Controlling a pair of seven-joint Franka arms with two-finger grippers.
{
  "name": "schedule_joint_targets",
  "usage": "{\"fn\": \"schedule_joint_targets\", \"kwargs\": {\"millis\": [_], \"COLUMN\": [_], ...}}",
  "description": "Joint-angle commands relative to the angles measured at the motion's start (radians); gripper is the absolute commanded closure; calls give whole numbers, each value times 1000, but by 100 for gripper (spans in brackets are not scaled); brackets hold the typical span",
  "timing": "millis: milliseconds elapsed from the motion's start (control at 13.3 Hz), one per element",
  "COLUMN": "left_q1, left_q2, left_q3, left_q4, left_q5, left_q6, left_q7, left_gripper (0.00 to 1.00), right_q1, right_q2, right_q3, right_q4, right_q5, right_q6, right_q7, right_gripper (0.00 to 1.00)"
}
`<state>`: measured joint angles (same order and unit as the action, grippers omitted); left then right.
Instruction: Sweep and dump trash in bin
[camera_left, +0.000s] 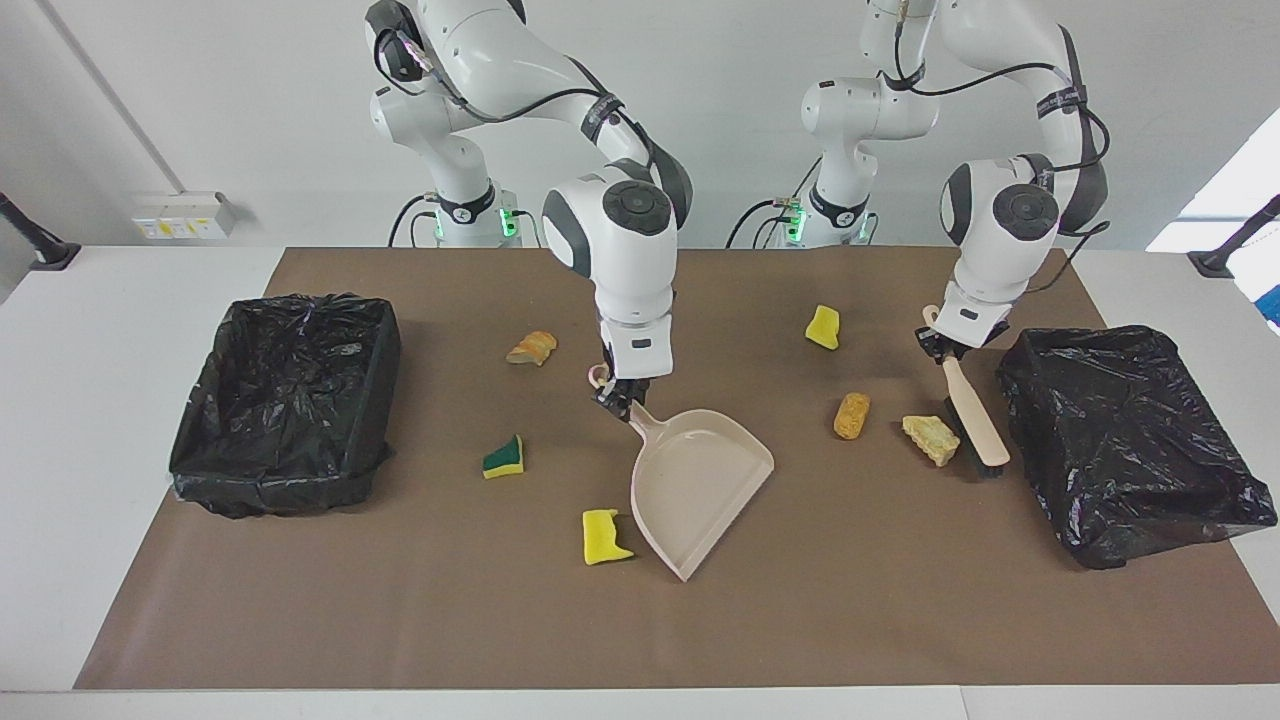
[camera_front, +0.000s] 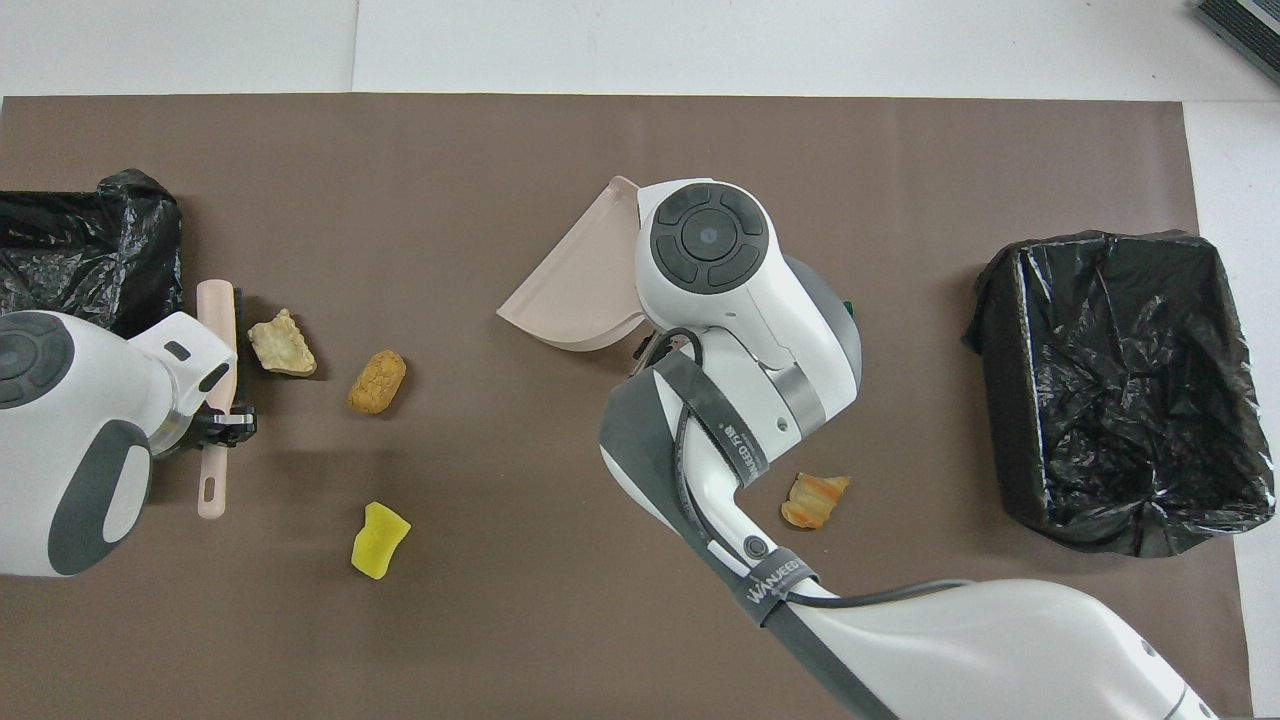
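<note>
Scraps of trash lie scattered over the brown mat (camera_left: 900, 620) on the worktop (camera_left: 100, 400); a yellow sponge bit (camera_left: 604, 537) sits at lower centre of the facing view, touching or just beside the dustpan (camera_left: 695, 482); the green-and-yellow wedge (camera_left: 504, 457) lies a little higher, toward the centre-left bin (camera_left: 285, 400); an orange-striped chunk (camera_left: 532, 347) sits above that. Another yellow bit (camera_left: 823, 326) lies upper right of centre; an orange-brown chunk (camera_left: 852, 415) and a tan chunk (camera_left: 931, 438) lie right of centre, the tan one just beside the brush (camera_left: 968, 412) (its black bristles face the chunk). The right claw (camera_left: 616, 392) is clenched on the dustpan's handle at frame centre, the pan angled down toward lower right of it. The left claw (camera_left: 938, 343) is clenched on the brush handle at centre right, beside a second black-bagged bin (camera_left: 1130, 440) at the right edge. In the overhead view the right arm hides the trash beneath it.
</note>
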<state>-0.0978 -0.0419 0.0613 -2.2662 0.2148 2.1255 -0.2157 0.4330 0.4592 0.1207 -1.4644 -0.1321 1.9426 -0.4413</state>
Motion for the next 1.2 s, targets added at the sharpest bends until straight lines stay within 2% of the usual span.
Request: {"fn": "schedule_joint_targets", "kwargs": {"millis": [0, 150, 300, 450, 825, 974, 1124], "left_q1": [12, 0, -22, -45, -157, -203, -250], "left_q2": [4, -1, -3, -7, -7, -6, -6], "left_q3": [-9, -11, -17, -18, -18, -18, -18], "left_q4": [11, 4, -1, -13, -38, -36, -36], "left_q5": [15, 12, 3, -12, -77, -156, -169], "left_q6": [-7, -9, -9, -10, -6, 5, 2], "left_q7": [19, 50, 50, 50, 38, 27, 21], "left_gripper": [100, 100, 100, 100, 100, 100, 100], "right_q1": [-10, -4, -2, -10, 0, -13, -55], "right_q2": [-53, -83, -103, -128, -106, -106, -106], "right_q3": [10, 10, 10, 10, 10, 10, 11], "right_q4": [-43, -103, -154, -210, -253, -277, -289], "right_q5": [26, 55, 74, 78, 115, 117, 118], "right_q6": [-94, -97, -39, -13, 110, 145, 150], "right_q7": [-244, -399, -517, -556, -562, -598, -664], "right_gripper": [100, 100, 100, 100, 100, 100, 100]}}
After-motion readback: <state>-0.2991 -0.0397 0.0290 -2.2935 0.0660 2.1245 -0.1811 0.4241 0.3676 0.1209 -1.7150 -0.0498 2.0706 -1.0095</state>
